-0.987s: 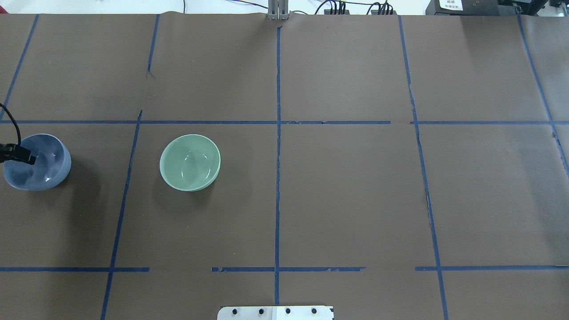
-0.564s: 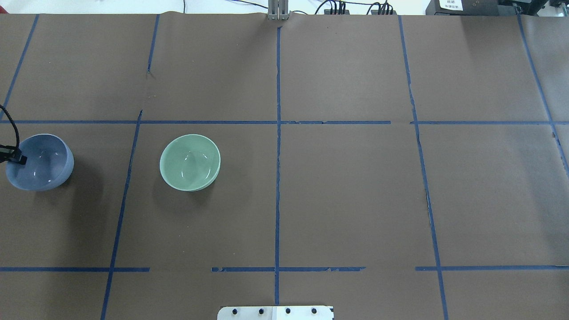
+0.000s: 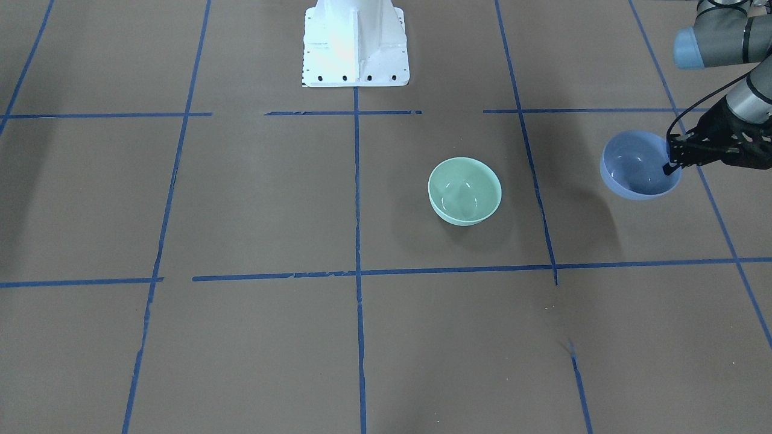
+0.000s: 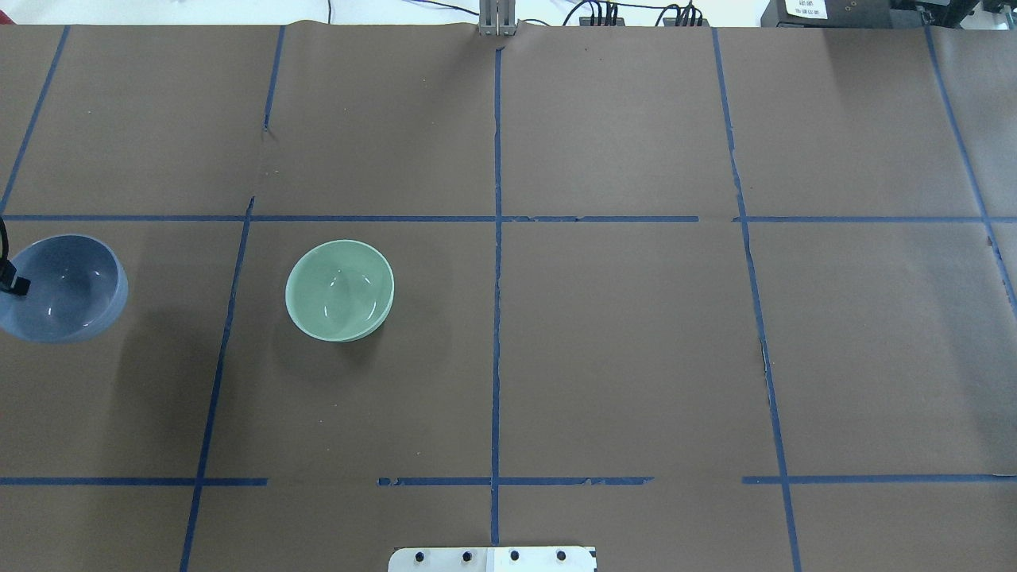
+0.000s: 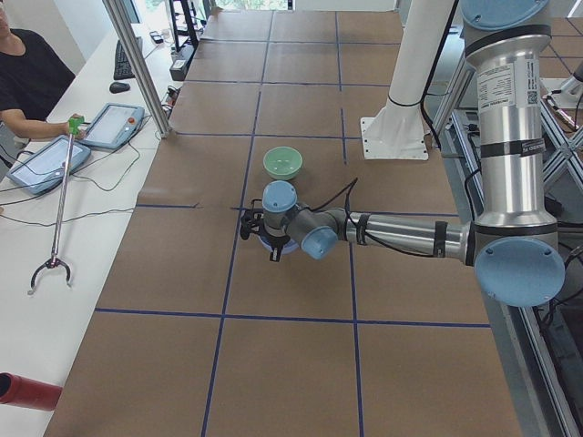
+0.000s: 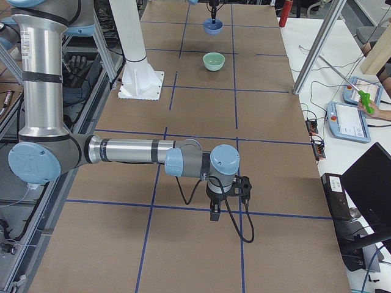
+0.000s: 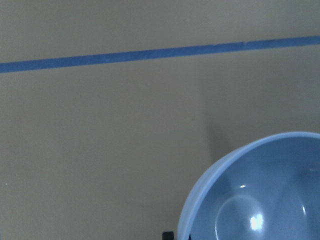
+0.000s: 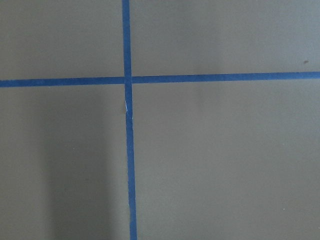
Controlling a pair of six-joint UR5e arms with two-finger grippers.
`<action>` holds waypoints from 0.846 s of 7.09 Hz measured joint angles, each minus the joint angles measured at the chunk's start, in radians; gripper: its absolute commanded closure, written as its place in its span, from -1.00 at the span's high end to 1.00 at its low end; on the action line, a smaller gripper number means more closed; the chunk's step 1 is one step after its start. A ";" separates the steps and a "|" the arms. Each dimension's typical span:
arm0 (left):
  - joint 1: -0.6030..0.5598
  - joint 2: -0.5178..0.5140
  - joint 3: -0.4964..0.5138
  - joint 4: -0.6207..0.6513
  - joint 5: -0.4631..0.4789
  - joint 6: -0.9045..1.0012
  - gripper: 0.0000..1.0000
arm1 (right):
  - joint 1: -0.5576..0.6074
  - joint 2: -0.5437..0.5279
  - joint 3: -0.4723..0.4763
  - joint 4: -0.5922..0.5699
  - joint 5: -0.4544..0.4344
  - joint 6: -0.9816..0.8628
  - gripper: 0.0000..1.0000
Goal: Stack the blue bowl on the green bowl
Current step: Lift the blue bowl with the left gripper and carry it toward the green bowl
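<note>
Cropped by the overhead view's left edge: part of the blue bowl (image 4: 63,290) and all but a black tip of the left end effector (image 4: 11,283). Largely hidden behind the near arm's wrist (image 5: 305,223), seen from the left end of the bench (image 5: 164,364), the same bowl. Unclear whether parted or closed: right end effector (image 6: 215,213).

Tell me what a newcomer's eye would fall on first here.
First, the blue bowl far out on the robot's left. The left gripper pinches it by the rim, and it seems lifted, since its shadow lies apart from it. Next, the green bowl, which stands upright and empty on the brown paper, well apart from the blue one.
</note>
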 measured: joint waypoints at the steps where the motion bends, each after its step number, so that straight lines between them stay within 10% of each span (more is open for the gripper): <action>1: -0.031 -0.018 -0.086 0.138 -0.007 0.011 -1.00 | 0.000 0.000 0.000 0.000 0.000 0.000 1.00; 6: -0.100 -0.311 -0.319 0.698 -0.013 -0.073 -1.00 | 0.000 0.000 0.000 0.000 0.000 0.000 1.00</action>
